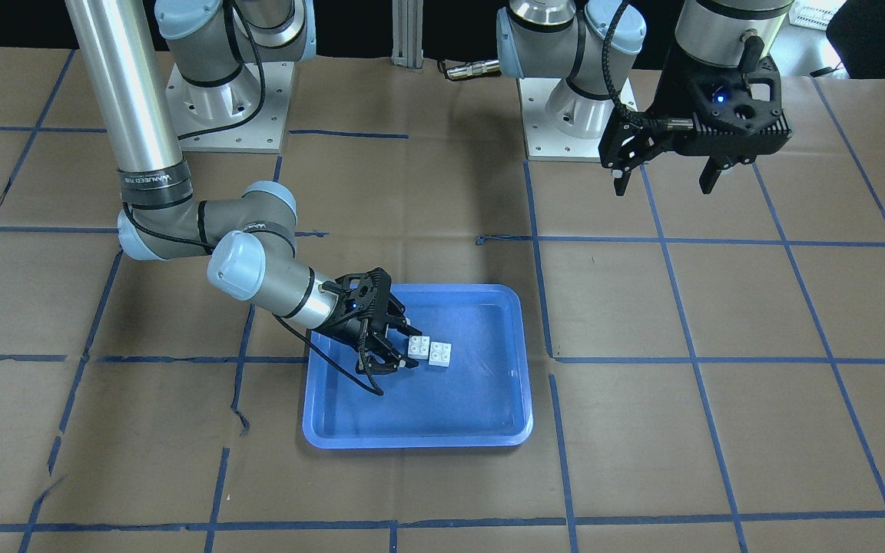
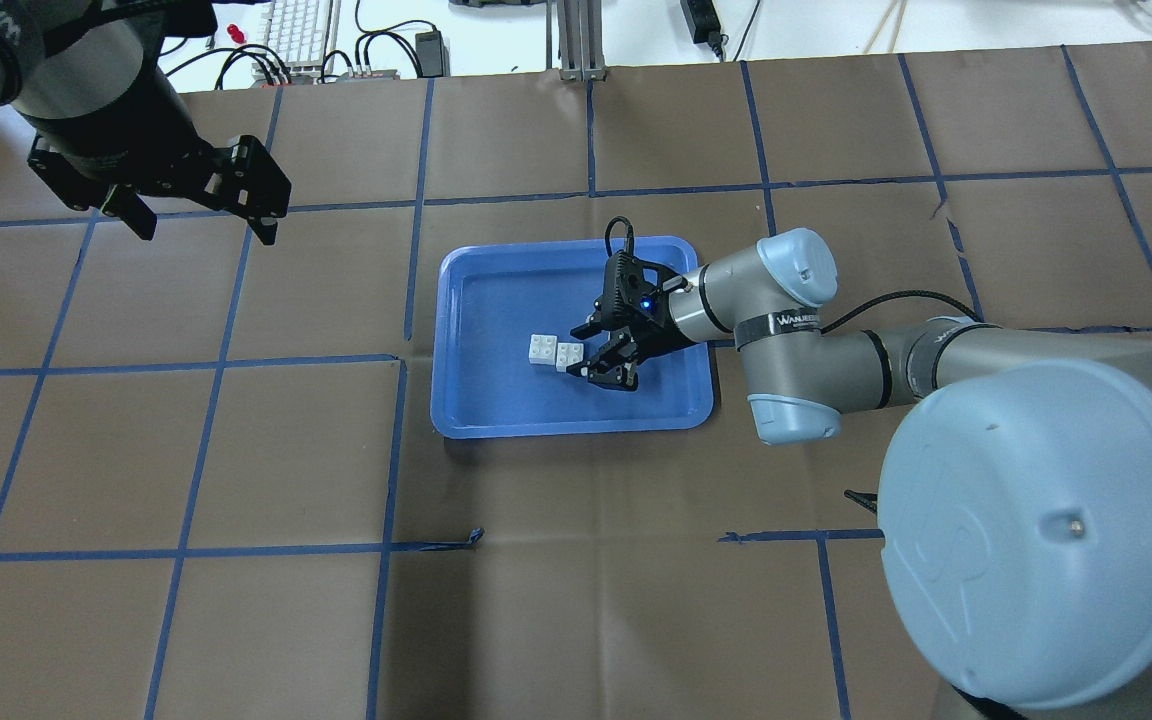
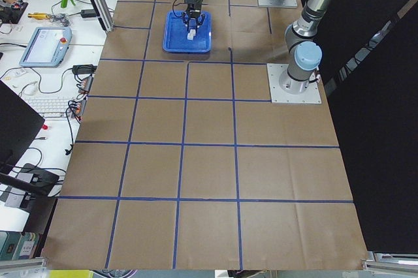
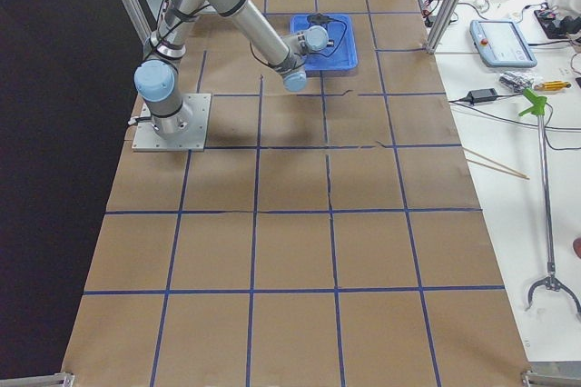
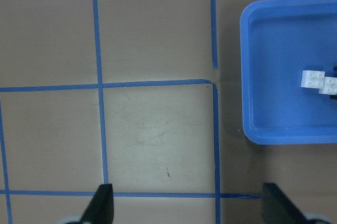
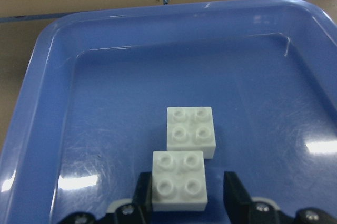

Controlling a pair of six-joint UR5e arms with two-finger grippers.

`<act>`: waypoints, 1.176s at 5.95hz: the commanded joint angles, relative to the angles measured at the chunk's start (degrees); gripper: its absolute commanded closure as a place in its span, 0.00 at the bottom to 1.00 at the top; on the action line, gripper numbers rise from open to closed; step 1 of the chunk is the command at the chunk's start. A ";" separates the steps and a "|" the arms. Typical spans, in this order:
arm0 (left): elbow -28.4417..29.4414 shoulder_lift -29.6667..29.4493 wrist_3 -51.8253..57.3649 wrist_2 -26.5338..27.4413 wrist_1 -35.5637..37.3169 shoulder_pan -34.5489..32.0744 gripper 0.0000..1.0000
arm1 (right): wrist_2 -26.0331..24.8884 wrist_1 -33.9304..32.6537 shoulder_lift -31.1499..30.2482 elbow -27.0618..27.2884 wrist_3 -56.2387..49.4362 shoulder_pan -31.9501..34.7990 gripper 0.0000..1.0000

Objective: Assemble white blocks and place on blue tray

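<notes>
Two small white plastic studded blocks (image 6: 191,131) sit studs up, side by side and unstacked, on the large light-blue plastic tray (image 2: 496,300). The right gripper (image 2: 588,353) is much the nearer, spread loosely around the closer block and clamping nothing. The left gripper (image 1: 664,187) hangs open and empty, well apart.

- white blocks (image 6: 190,132): 2 small square bricks, 4 studs up, side by side, touching, slightly offset; 1 sits between the fingers of the right claw (image 6: 183,195), the other just past its tips.
- blue tray (image 6: 47,77): light blue, shallow-rimmed, flat beneath the claw.
</notes>
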 commanded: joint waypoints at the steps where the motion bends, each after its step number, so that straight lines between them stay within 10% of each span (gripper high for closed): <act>1: -0.62 -1.43 -0.87 -4.30 2.35 -0.72 0.00 | -0.27 -0.24 0.24 -0.93 0.00 -0.06 0.45; 3: -1.40 -0.82 -0.97 -6.45 0.86 -0.81 0.00 | -0.27 -0.24 0.24 -0.93 0.09 -0.06 0.43; 4: -0.89 -0.56 -1.14 -6.37 -1.32 -0.64 0.00 | 0.08 -0.07 -0.11 -0.84 1.74 -0.06 0.05; 7: -0.01 -0.46 -1.32 -5.93 -3.10 -0.28 0.00 | -4.37 8.04 -7.72 -3.47 11.59 -0.93 0.00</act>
